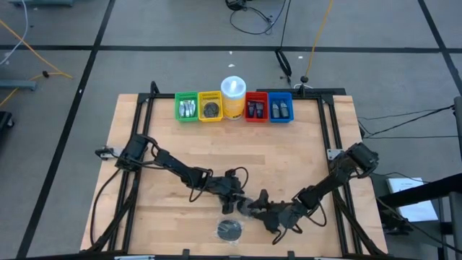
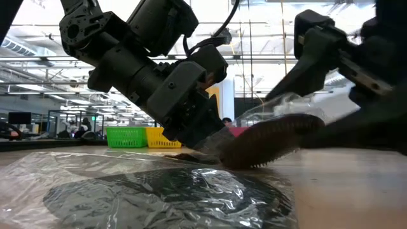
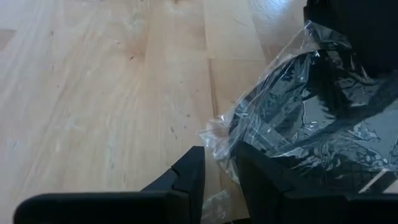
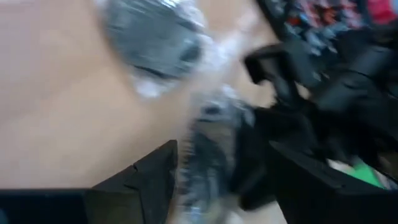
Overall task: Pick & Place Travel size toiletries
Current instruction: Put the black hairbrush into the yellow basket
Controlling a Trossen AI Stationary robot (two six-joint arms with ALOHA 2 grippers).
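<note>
Wooden worktop (image 1: 289, 159), 4 coloured bins along its far edge. Both hands meet near the front: left hand (image 3: 214, 171) pinches a clear bag (image 3: 311, 124); right hand's (image 1: 261, 208) grip cannot be told. Dark disc (image 1: 229, 230) lies beside them. Next, likely lifting the clear bag.

Overhead looks straight down, low view sits level at tabletop, wrists close; all share the crinkled plastic wrap (image 2: 191, 191).
</note>
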